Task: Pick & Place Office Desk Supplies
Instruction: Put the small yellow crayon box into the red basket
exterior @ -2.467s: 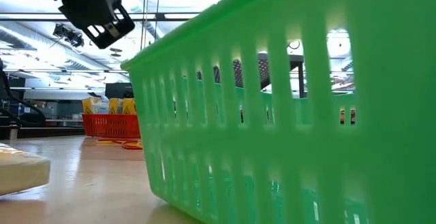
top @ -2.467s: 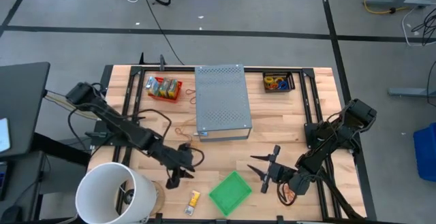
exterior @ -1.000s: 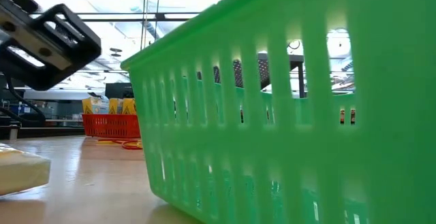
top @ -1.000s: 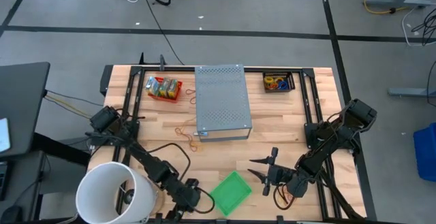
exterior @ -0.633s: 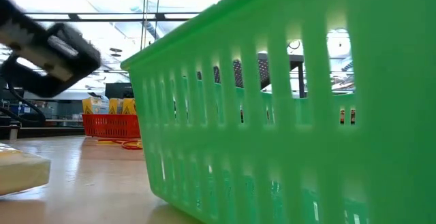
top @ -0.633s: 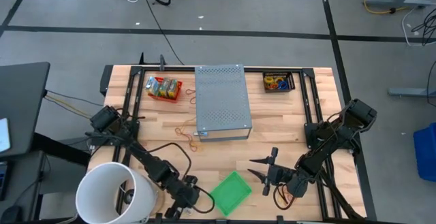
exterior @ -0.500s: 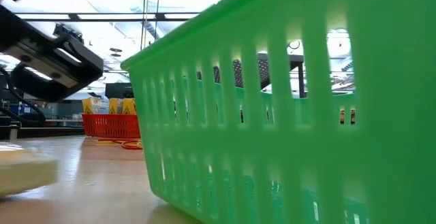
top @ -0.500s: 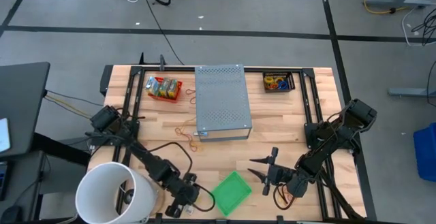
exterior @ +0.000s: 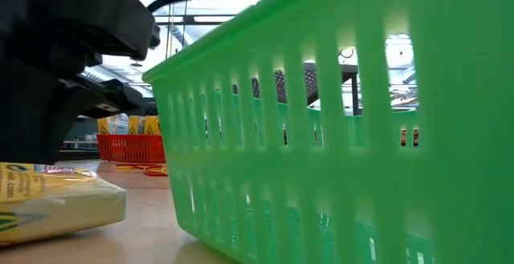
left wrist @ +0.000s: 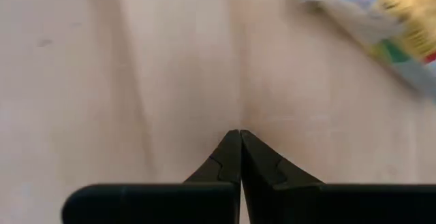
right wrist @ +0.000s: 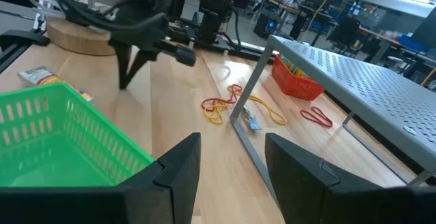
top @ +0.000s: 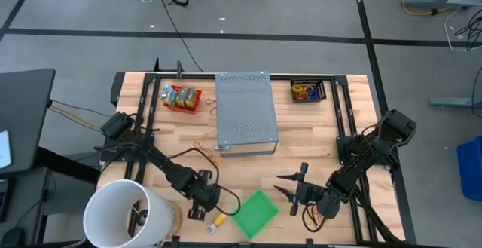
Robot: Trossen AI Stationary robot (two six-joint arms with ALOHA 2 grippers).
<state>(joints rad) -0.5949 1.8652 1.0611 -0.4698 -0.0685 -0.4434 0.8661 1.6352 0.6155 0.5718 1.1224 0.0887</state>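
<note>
Left gripper (top: 197, 212), jaws pinched together and empty, sits just beside the yellow packet (top: 217, 220) on the counter (top: 248, 169); it should reopen squarely over the packet. Green basket (top: 254, 212) adjoins. Right gripper (top: 290, 185) waits, jaws apart.

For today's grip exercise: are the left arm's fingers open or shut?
Shut. In the left wrist view the fingers meet at one point over bare wood, holding nothing.

I see a bright green slotted basket (top: 254, 212) on the pale striped wood desk (top: 316, 142). Beside it lies a yellow printed packet (top: 219, 220). The perforated box (top: 245, 112) is grey, the bucket (top: 124, 214) white, the small basket (top: 181, 97) red, rubber bands (right wrist: 221, 106) red and yellow.
</note>
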